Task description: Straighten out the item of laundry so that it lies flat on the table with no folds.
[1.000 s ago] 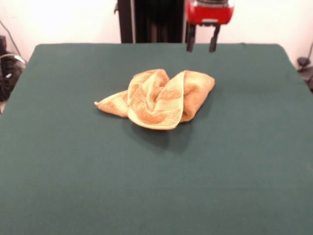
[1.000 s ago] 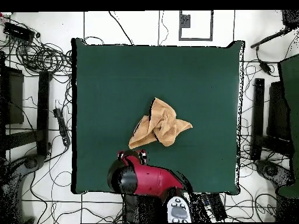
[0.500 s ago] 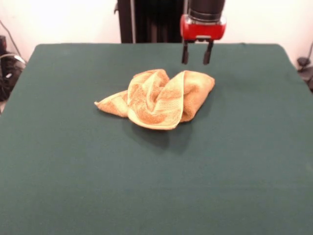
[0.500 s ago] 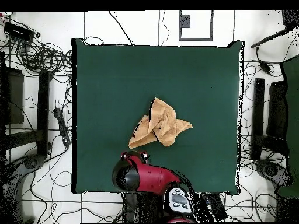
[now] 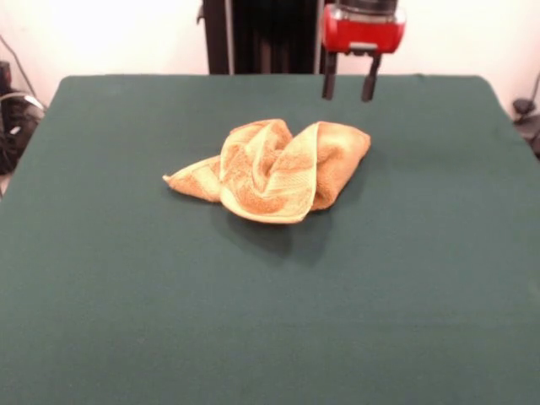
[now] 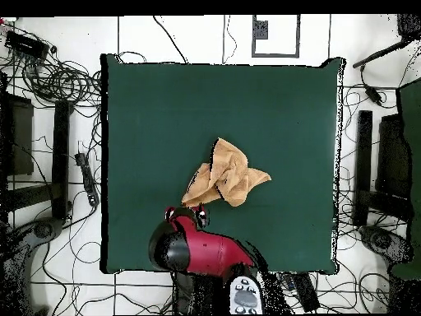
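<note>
Overhead, one empty end effector (image 5: 347,86), fingers parted, above one crumpled towel (image 5: 272,171).

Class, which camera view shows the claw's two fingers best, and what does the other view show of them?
The front view: the claw hangs open above the table, its dark fingers apart, behind the towel. In the overhead view the red arm mostly covers the claw; only small tips show near the towel.

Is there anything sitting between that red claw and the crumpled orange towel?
Nothing. In the front view, only bare dark green felt-covered table shows between the open gripper and the crumpled orange-tan terry towel.
</note>
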Controlling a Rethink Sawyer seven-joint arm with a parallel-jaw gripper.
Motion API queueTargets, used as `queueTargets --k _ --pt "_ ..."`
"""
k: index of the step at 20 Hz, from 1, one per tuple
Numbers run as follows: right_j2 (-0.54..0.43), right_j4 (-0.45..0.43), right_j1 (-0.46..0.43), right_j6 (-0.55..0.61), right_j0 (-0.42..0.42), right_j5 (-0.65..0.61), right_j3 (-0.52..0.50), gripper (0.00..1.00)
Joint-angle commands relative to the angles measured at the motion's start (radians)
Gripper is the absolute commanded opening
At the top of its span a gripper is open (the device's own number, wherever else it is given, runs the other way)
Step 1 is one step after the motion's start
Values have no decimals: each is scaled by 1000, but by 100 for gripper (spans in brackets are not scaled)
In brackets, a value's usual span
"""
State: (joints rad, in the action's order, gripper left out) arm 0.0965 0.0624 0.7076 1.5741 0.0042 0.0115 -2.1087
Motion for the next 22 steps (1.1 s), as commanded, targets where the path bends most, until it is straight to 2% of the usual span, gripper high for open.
queueTargets --k 1,10,15,22 --pt "8 149 23 296 46 -124 42 100" --pt "53 302 -136 300 71 -50 114 100" --pt "20 308 -189 266 42 22 141 100" --pt "38 339 -234 258 70 -7 188 100"
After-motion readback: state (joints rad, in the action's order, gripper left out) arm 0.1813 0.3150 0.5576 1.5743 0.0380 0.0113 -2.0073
